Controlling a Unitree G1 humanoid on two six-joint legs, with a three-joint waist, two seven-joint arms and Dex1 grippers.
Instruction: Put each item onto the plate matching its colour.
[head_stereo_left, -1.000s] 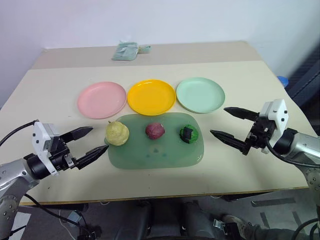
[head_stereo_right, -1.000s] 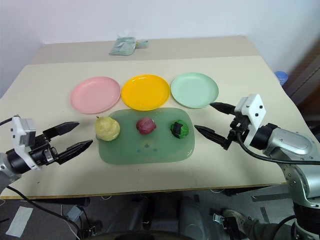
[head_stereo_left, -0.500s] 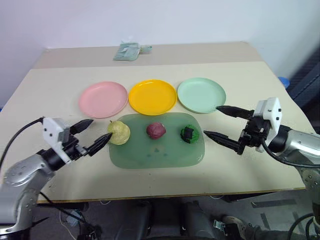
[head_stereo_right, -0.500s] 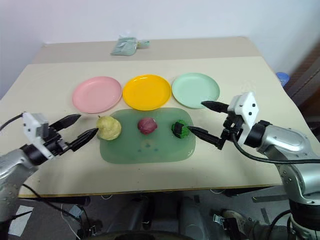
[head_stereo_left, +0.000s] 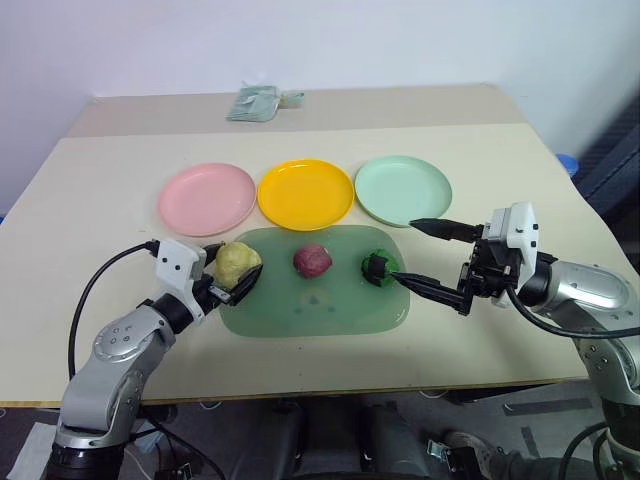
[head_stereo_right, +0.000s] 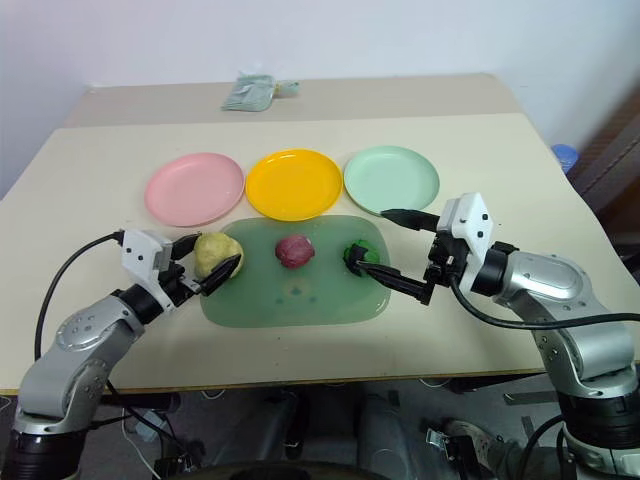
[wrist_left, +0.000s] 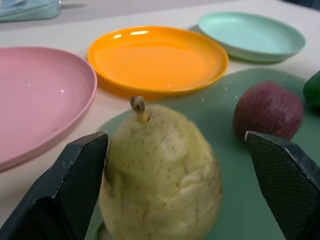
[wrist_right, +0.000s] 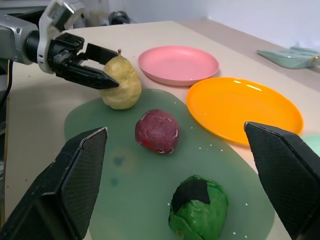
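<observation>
The left gripper (head_stereo_left: 232, 277) stands with its two black fingers spread wide on either side of the pale yellow pear (head_stereo_left: 236, 262), one finger close against its skin, though whether it truly touches is hard to judge. The pear sits at the left edge of a translucent green mat (head_stereo_left: 320, 318), stem up. All of this lies on a beige table (head_stereo_left: 90, 215) set before a plain pale wall, with a small greenish packet (head_stereo_left: 252, 102) near the far edge. Along the far side of the mat, left to right, are the pink plate (head_stereo_left: 206, 198), the orange-yellow plate (head_stereo_left: 306, 193) and the mint green plate (head_stereo_left: 402, 189), all bare. On the mat, right of the pear, rest the dark red-purple ball (head_stereo_left: 311, 260) and the dark green ball (head_stereo_left: 378, 266) with its black patch. The left arm reaches in low with a cable trailing from the wrist; the right gripper (head_stereo_left: 412, 255) points level toward the green ball, fingers wide apart, the lower tip just beside it.
</observation>
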